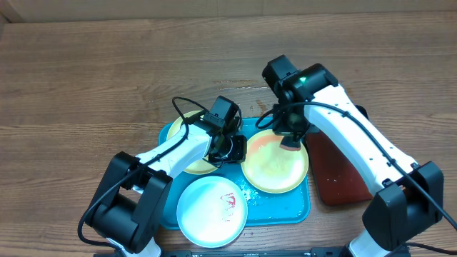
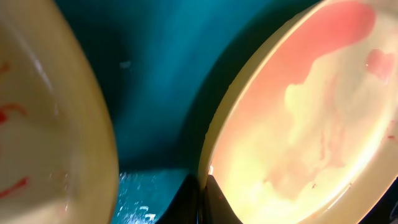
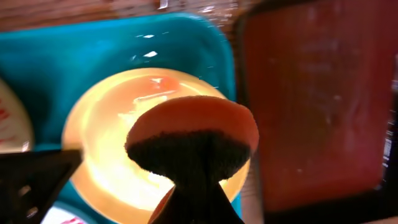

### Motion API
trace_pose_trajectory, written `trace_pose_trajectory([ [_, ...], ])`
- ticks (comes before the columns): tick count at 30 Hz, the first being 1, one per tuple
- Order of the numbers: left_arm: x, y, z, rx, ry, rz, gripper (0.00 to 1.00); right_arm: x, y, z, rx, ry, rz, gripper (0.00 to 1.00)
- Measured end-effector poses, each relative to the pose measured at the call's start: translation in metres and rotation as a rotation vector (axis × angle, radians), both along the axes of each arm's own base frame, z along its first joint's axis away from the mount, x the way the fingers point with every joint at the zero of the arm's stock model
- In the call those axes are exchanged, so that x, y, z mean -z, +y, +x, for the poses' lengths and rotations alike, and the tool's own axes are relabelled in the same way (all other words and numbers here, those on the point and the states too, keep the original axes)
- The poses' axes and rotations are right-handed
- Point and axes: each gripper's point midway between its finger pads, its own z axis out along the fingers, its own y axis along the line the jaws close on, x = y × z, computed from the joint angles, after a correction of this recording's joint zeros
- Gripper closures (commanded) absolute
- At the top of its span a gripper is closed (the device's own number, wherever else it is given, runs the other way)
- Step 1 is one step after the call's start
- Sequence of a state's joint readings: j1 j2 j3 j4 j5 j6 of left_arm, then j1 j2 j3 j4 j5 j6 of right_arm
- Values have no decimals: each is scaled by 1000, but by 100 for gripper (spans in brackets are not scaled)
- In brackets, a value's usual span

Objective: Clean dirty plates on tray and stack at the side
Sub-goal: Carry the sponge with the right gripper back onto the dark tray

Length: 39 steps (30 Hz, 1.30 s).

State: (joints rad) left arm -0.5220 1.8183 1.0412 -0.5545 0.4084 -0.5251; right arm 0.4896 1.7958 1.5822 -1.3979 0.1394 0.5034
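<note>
**Overhead:** The left hand (image 1: 230, 148) is pressed together on the left rim of the smeared yellow-green plate (image 1: 275, 171). That plate lies in the turquoise tray (image 1: 285, 207) on the wooden desk (image 1: 107, 71). The right hand (image 1: 289, 139) pinches a sponge (image 1: 290, 145) over the same plate's far edge. A second yellow-green plate (image 1: 198, 166) sits beneath the left arm, behind that hand. A blue-white plate (image 1: 212, 212) lies below the left hand, overhanging the tray's front rim. A red-brown tray (image 1: 335, 178) lies just beside the turquoise tray, under the right arm. Bare desk opens wide beyond both hands.

**Left wrist:** The dark fingers (image 2: 217, 202) straddle the rim of the smeared yellow-green plate (image 2: 311, 124), whose edge is washed pink. Across a narrow strip of bare tray floor (image 2: 161, 74), the edge of the second yellow-green plate (image 2: 43, 124) curves past, showing thin red streaks. The two rims are apart.

**Right wrist:** The right hand (image 3: 193, 199) grips the sponge (image 3: 193, 134) by its dark scrubbing layer. The sponge sits over the smeared yellow-green plate (image 3: 106, 137); whether it touches cannot be told. Beyond the sponge the tray's (image 3: 93, 56) rounded corner shows. To one side, the red-brown tray's (image 3: 311, 99) raised rim runs close alongside it.
</note>
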Motion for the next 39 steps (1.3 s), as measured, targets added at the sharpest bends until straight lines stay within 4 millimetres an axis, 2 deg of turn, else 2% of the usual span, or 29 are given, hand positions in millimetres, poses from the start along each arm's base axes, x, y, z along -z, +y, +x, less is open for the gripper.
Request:
trace_pose_trajectory([
  [10, -6, -4, 5, 2, -14, -16, 96, -1, -50, 15, 160, -1, -26, 96],
  [21, -38, -23, 26, 13, -59, -83, 96, 1, -103, 29, 366, 13, 56, 96],
  [24, -49, -28, 32, 15, -70, -98, 96, 1, -109, 30, 390, 15, 68, 96],
  [34, -69, -35, 44, 21, -106, -121, 96, 4, -107, 36, 394, -6, 87, 96],
  [39, -75, -33, 43, 24, -96, -101, 96, 11, -121, 33, 438, 3, 75, 96],
])
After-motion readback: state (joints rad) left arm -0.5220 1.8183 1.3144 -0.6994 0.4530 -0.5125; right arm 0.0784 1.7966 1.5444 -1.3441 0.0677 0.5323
